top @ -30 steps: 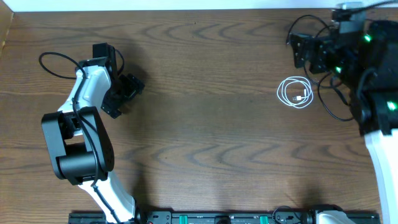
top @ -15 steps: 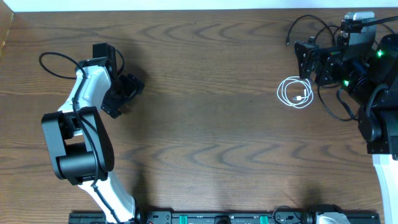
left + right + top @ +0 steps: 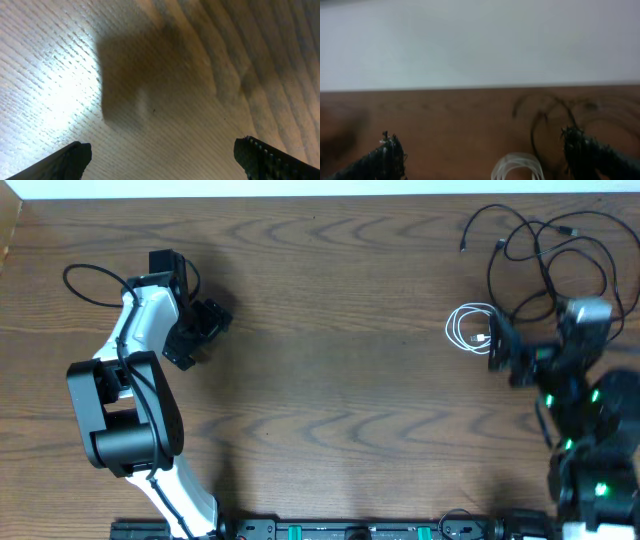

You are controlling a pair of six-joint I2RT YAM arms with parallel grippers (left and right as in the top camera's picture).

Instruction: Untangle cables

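Observation:
A small white cable lies coiled on the wooden table at the right. Behind it, loose black cables loop over one another near the far right corner. My right gripper hovers just right of the white coil, open, nothing between its fingers. In the right wrist view the white cable shows low between the open right gripper fingers, and the black cables lie blurred beyond. My left gripper is open over bare wood far to the left; the left wrist view shows the left gripper above wood only.
A thick black arm wire loops on the table beside the left arm. A white wall runs along the table's far edge. A black rail lines the near edge.
My right arm has pulled back from the far right corner toward the near side, uncovering the black cables. The left arm has stayed still. Both grippers remain open.

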